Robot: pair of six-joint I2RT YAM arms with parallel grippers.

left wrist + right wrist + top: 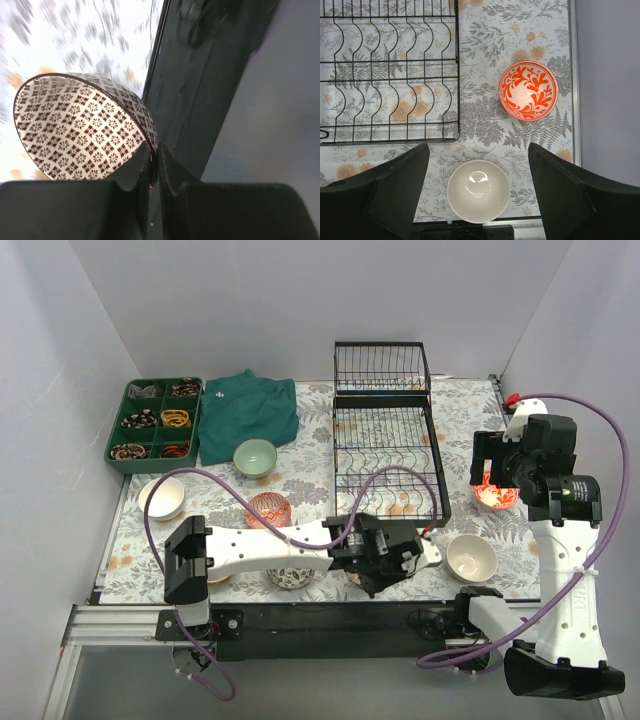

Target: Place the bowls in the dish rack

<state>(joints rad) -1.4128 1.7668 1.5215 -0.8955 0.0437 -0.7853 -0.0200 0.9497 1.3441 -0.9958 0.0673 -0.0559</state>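
Note:
My left gripper (385, 562) is shut on the rim of a brown-patterned bowl (80, 130) and holds it tilted on edge just over the table's front edge, in front of the black wire dish rack (385, 455). My right gripper (495, 475) is open and empty, high above a plain cream bowl (478, 191) and a red-orange bowl (528, 90), right of the rack (390, 70). On the table also stand a pale green bowl (255, 457), a red-patterned bowl (269, 510), a cream bowl (162, 498) and a black-white bowl (290, 577).
A green compartment tray (155, 420) and a green cloth (248, 415) lie at the back left. The rack's smaller basket section (382, 368) stands up at its far end. A purple cable loops over the rack's front. White walls close in the table.

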